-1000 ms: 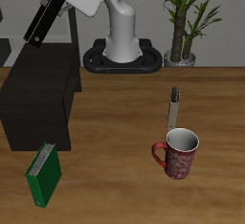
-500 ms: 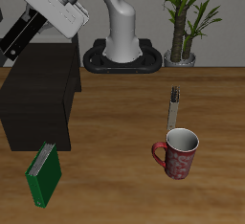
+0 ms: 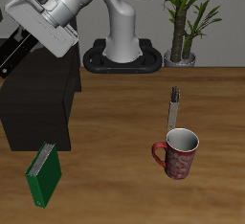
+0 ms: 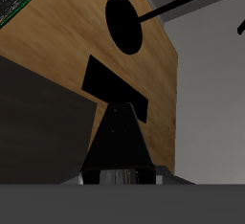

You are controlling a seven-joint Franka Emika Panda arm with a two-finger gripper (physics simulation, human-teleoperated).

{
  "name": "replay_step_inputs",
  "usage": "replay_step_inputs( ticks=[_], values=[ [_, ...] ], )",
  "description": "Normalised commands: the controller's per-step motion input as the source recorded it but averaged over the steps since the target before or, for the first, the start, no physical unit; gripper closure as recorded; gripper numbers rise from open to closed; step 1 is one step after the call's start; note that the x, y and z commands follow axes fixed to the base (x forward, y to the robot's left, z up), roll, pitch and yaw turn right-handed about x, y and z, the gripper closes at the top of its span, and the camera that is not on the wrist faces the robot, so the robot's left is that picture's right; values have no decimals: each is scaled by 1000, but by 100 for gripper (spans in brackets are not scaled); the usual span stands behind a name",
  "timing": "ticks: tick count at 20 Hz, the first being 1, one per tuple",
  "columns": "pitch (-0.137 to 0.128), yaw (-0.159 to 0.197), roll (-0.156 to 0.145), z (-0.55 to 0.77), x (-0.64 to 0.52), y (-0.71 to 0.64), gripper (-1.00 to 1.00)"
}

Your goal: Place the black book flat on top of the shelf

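My gripper (image 3: pixel 27 42): pinching black book (image 3: pixel 13 54), tilted; shelf (image 3: pixel 38 99) beneath; lifted over it, laying flat outstanding.

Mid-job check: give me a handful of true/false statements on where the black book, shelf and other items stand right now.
1. The black book is held in the end effector, above the shelf. True.
2. The black book lies flat on the shelf top. False: it is tilted in the air, not yet set down.
3. The green book stands on the table near the front edge, before the shelf. True.
4. The red mug sits on the shelf. False: it stands on the table, away from the shelf.
5. The slim grey book stands upright behind the mug. True.
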Motion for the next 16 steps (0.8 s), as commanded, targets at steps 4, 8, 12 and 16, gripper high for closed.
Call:
replay_step_inputs(
  ticks=[4, 8, 12, 16],
  values=[
    [82, -8, 0, -432, 72, -30, 100],
    [112, -53, 38, -461, 101, 126, -100],
    [150, -58, 166, -395, 79, 430, -100],
    [150, -81, 139, -324, 116, 330, -100]
  ],
)
